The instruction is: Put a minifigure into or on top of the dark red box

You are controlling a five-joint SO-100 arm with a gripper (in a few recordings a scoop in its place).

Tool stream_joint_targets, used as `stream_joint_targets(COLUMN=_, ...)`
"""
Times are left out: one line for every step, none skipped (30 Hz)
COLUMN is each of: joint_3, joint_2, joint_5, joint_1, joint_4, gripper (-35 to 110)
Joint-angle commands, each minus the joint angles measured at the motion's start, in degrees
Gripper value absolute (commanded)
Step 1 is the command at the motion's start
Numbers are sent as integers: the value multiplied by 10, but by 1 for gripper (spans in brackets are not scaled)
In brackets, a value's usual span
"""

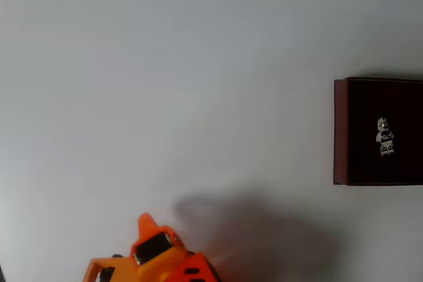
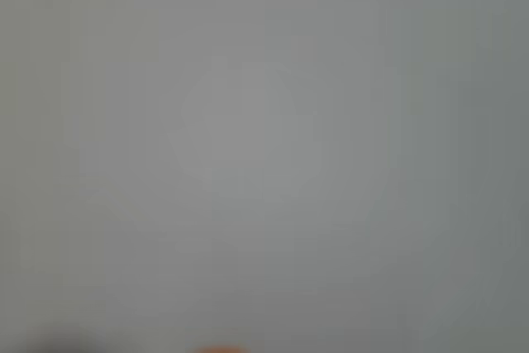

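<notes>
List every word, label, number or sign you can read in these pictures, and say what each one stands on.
None can be read.
The minifigure, lying inside the dark red box, bears dark marks too small and blurred to read.
The orange gripper and the white table show no lettering.
The wrist view is a blur.

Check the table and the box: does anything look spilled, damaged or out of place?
Nothing stands out. The figure lies inside the box at the right edge of the overhead view, whole as far as can be told. The tool sits at the bottom edge, apart from both. The table shows no spill.
</notes>
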Motion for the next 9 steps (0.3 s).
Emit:
stream_joint_targets(joint_3=5, joint_2=8, joint_5=-2, joint_1=-10, joint_4=15, gripper=2)
stream_joint_targets(joint_3=5, joint_2=8, joint_5=-2, joint_1=-10, joint_4=15, gripper=2)
stream_joint_targets(joint_3=5, joint_2=8, joint_5=-2, joint_1=-10, joint_4=15, gripper=2)
stream_joint_targets(joint_3=5, joint_2=8, joint_5=-2, joint_1=-10, joint_4=15, gripper=1)
stream_joint_targets(joint_3=5, joint_2=8, joint_5=-2, joint_1=-10, joint_4=15, gripper=1)
stream_joint_targets(joint_3=5, joint_2=8, joint_5=-2, joint_1=-10, joint_4=15, gripper=1)
stream_joint_targets(joint_3=5, joint_2=8, joint_5=-2, joint_1=-10, joint_4=15, gripper=1)
stream_joint_targets(joint_3=5, joint_2=8, joint_5=-2, joint_1=-10, joint_4=15, gripper=1)
stream_joint_targets(joint_3=5, joint_2=8, joint_5=-2, joint_1=-10, joint_4=15, gripper=1)
